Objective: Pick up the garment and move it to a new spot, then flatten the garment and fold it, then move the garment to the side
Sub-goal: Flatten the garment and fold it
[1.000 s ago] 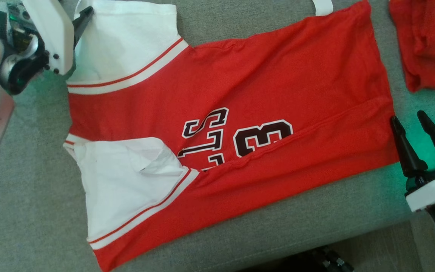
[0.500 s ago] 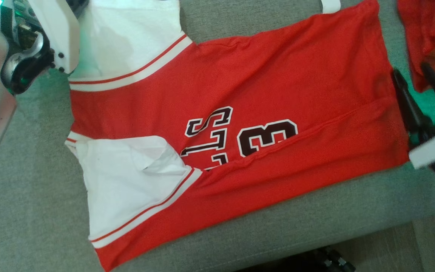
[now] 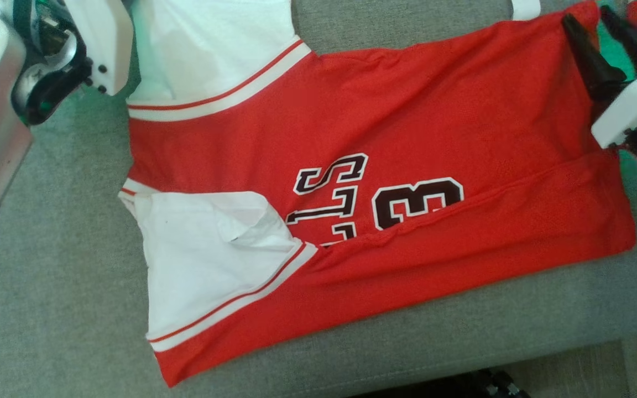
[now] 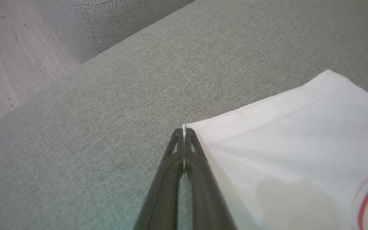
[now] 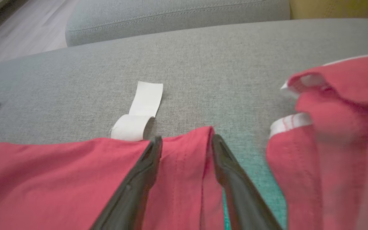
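The garment is a red jersey with white sleeves and dark numbers, spread on a grey sofa cushion. My left gripper is shut on the outer corner of the far white sleeve; the head view has its pale housing at the top left. My right gripper is at the jersey's far right corner. Its jaws stand open on either side of the red hem corner, one finger lying on the cloth.
A white strap sticks out from the jersey's far edge. Another red garment lies bunched just right of my right gripper. The cushion's front edge drops to the floor; wooden floor lies beyond its left end.
My right gripper has travelled from the jersey's near right corner up along the hem to the far right corner. My left gripper has shut on the sleeve corner. The camera has shifted slightly.
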You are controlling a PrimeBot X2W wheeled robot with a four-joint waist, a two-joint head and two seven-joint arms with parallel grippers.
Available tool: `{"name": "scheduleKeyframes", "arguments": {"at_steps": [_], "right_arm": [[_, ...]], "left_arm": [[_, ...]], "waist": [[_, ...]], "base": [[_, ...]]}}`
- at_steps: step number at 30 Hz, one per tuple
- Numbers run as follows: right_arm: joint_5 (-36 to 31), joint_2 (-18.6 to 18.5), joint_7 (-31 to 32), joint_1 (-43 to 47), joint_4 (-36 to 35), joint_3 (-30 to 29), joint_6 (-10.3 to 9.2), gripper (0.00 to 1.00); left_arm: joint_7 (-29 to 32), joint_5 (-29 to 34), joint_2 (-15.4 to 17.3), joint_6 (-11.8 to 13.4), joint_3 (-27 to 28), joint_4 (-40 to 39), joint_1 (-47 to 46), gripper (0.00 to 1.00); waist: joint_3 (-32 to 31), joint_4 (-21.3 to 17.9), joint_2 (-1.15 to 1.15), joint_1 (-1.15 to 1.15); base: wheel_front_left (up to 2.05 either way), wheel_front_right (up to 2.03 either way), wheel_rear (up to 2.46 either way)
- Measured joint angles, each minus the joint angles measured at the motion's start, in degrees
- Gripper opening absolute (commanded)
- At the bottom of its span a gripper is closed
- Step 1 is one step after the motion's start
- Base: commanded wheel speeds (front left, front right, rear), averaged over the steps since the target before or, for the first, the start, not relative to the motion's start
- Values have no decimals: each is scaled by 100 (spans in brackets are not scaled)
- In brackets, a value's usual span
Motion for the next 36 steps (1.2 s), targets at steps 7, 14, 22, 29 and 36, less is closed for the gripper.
{"name": "scheduleKeyframes", "arguments": {"at_steps": [7, 14, 22, 29, 36], "right_arm": [[-8, 22, -204, -258, 376, 196, 0, 0], [115, 16, -647, -530, 509, 248, 0, 0], [376, -191, -1068, -822, 347, 201, 0, 0], [667, -617, -1037, -559, -23, 191, 0, 0], [825, -868, -1026, 496, -147, 19, 0, 0]], "left_arm": [[-170, -81, 1, 0, -152, 71, -110, 0], [-913, 26, 14, -1, -244, 75, -310, 0], [-1920, 280, 20, -1, -104, 122, -836, 0], [-2319, 216, 162, -1, -198, -280, -792, 0], [-2717, 225, 748, 271, -402, -1265, 375, 0]], "waist": [[6, 58, 0, 0], [34, 152, 0, 0], [-33, 245, 0, 0], [-199, 436, 0, -1], [-420, 704, 0, -1]], "base": [[0, 0, 0], [0, 0, 0], [0, 0, 0], [0, 0, 0], [0, 0, 0]]}}
